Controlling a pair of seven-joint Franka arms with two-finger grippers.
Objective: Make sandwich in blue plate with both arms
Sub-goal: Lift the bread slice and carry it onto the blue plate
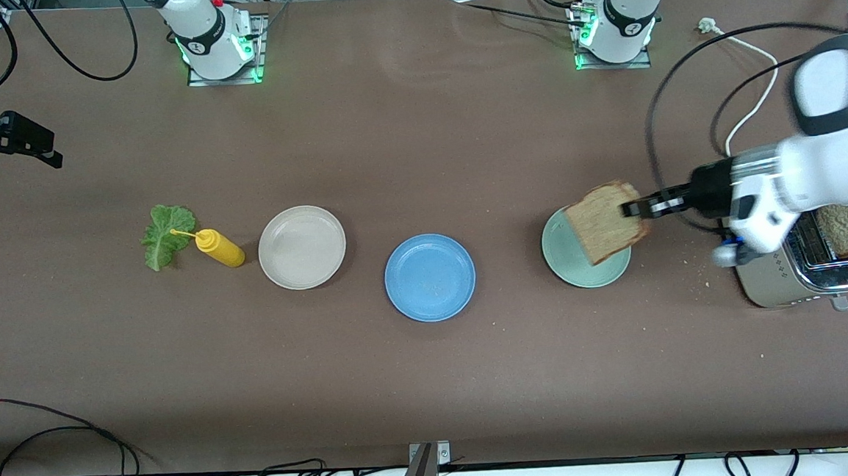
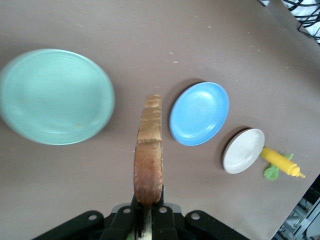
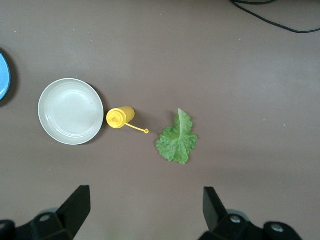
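Observation:
My left gripper (image 1: 636, 208) is shut on the crust edge of a brown bread slice (image 1: 605, 221) and holds it in the air over the mint-green plate (image 1: 589, 266). In the left wrist view the bread slice (image 2: 148, 150) stands edge-on between the jaws. The blue plate (image 1: 430, 276) lies bare at mid-table. A second bread slice (image 1: 843, 228) sticks out of the toaster (image 1: 802, 277). The green lettuce leaf (image 1: 166, 235) lies flat toward the right arm's end. My right gripper (image 3: 147, 192) hangs open high above the table by the lettuce (image 3: 177, 140), holding nothing.
A yellow squeeze bottle (image 1: 220, 248) stands between the lettuce and an off-white plate (image 1: 301, 247). Black cables trail across the table near the toaster, and more run along the table's front edge.

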